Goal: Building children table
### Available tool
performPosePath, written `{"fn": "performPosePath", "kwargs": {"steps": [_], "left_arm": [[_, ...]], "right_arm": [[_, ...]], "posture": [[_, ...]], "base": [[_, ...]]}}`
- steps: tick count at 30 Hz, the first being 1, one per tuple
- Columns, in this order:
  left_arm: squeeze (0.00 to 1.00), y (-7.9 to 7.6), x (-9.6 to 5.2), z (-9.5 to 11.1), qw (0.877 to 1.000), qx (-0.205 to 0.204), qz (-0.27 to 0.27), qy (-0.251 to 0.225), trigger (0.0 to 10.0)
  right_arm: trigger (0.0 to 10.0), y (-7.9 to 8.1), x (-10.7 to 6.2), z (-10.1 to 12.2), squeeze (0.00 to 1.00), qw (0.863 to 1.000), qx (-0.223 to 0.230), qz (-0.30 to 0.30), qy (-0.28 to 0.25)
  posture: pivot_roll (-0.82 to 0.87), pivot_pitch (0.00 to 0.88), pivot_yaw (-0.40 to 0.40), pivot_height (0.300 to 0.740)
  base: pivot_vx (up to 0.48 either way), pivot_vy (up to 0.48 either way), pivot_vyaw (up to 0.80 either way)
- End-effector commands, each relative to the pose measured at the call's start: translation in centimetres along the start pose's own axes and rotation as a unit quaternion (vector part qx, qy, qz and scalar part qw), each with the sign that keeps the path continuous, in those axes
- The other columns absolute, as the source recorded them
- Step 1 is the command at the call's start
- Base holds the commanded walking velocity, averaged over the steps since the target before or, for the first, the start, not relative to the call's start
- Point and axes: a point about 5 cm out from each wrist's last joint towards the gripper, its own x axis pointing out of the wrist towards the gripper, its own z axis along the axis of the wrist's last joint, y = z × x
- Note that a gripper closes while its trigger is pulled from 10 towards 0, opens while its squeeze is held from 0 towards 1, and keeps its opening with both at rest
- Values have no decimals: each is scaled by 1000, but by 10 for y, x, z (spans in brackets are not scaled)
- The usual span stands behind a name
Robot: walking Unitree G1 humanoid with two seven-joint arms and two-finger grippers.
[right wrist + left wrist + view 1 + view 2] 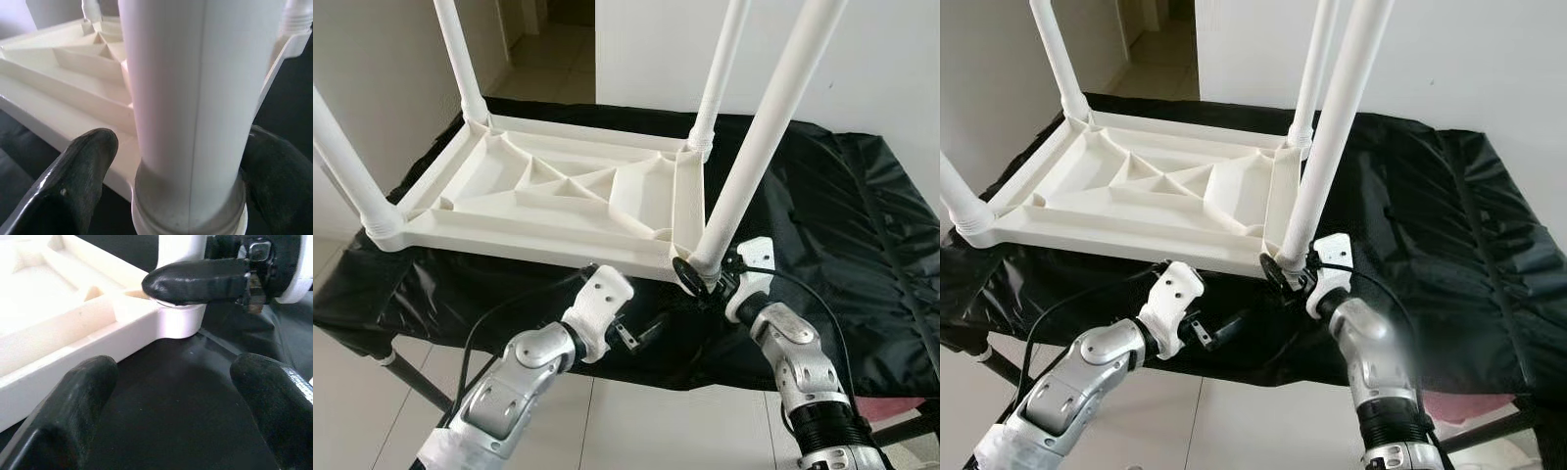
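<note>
A white plastic children's table lies upside down on a surface covered with black cloth, its four legs pointing up. My right gripper is at the near-right corner, open around the base of the near-right leg, where it meets its socket. In the right wrist view the leg stands between the two black fingers. My left gripper is open, just below and in front of the table's near edge, left of that corner. Only black cloth lies between its fingers.
The black cloth hangs over the front edge of the support, above a tiled floor. A black metal frame leg slants down at the lower left. Something pink lies under the right side. A white wall stands behind, with a doorway at the upper left.
</note>
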Motion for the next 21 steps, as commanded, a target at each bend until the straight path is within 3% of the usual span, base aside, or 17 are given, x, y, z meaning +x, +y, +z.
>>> {"fn": "performPosePath", "kwargs": {"steps": [1,5,6,21], "left_arm": [[1000,-2,-2,-5,1000,-19,-18,7,10000],[1000,-1,-2,-4,1000,-10,-17,7,10000],[0,-2,-2,-3,1000,1,-22,8,10000],[0,-8,1,-1,999,11,-34,7,10000]], "right_arm": [[10000,-2,-2,1,1000,1000,3,-8,-10],[10000,-3,-3,1,1000,1000,-2,-13,-12],[10000,-5,-3,3,0,1000,-7,-8,-16],[10000,-8,10,14,0,995,-52,82,-14]], "posture": [[-10,65,-21,740],[-12,67,-17,740],[-15,69,-13,740],[-9,61,-16,740]], "base": [[0,0,0],[0,0,0],[0,0,0],[0,0,0]]}}
